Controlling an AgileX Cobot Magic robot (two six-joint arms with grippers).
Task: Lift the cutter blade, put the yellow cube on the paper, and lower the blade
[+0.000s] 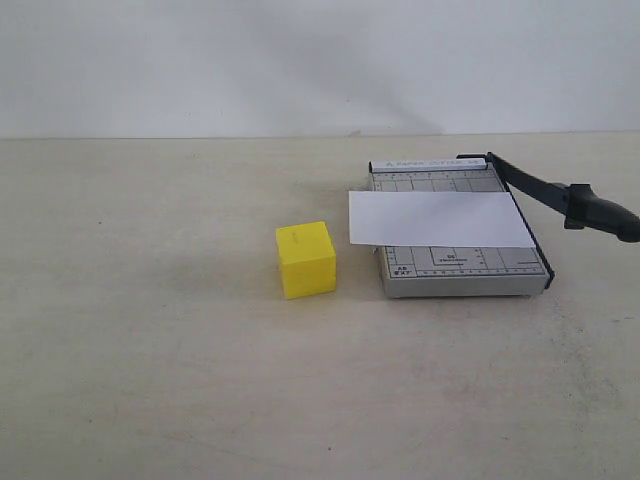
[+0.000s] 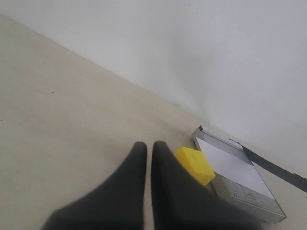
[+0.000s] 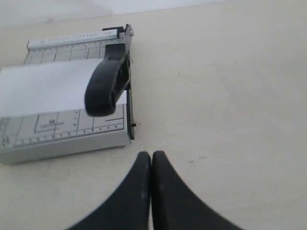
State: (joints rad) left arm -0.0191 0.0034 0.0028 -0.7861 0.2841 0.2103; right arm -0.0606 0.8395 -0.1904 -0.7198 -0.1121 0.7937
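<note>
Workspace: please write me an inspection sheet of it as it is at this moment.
Surface: beige table, faint marks.
Job's things: yellow cube on the table beside the grey cutter base, not on the paper; the paper lies across the base, one end overhanging toward the cube; cutter blade raised at an angle, unheld.
Clutter: nothing seen.
Hands: left hand shut, empty, well away from the cube; right hand shut, empty, near the base's blade side.
Cables: nothing seen.
Surroundings: plain white wall behind the table.
</note>
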